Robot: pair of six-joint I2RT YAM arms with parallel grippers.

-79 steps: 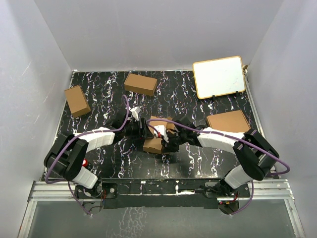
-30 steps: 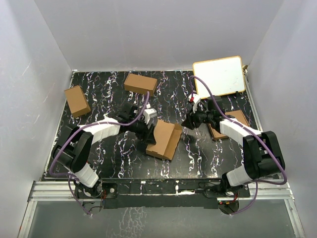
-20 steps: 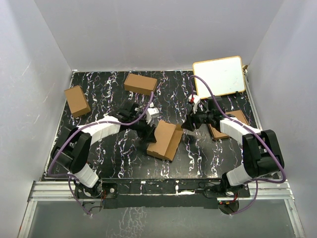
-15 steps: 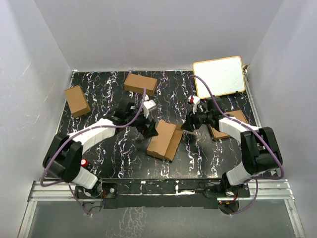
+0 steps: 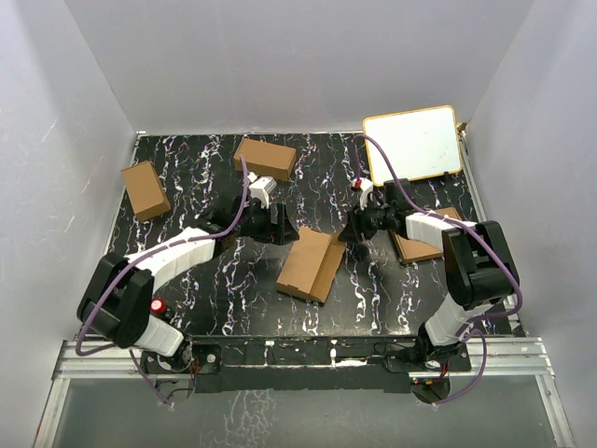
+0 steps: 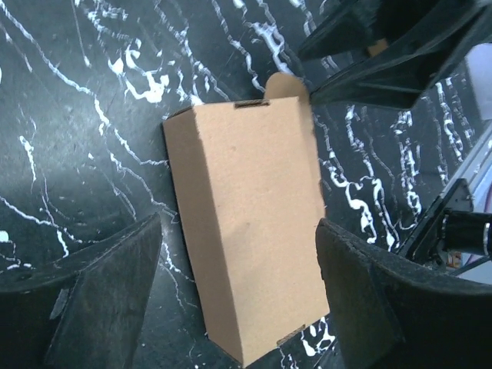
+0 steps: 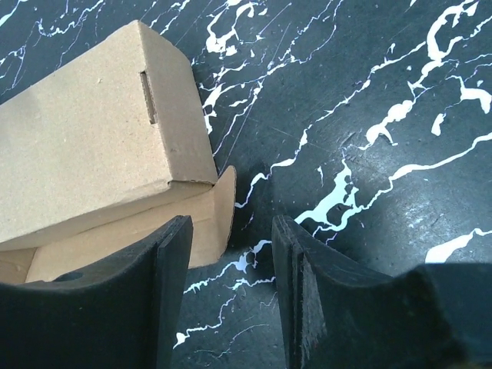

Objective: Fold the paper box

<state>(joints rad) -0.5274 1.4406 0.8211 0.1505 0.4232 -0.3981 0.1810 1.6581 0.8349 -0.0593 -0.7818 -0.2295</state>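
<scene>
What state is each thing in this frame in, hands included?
paper box: folded into a carton, lying flat, one end flap untucked
left hand: open, empty, clear of the box
right hand: open, empty, by the flap end
left carton: closed, lying flat
far carton: closed, lying flat
pile of sheets: flat, partly covered
whiteboard: blank

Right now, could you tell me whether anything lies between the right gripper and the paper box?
Nothing visible does. The right gripper hangs open over the bare table, right beside the loose end flap of the paper box, with no other object between them.
</scene>
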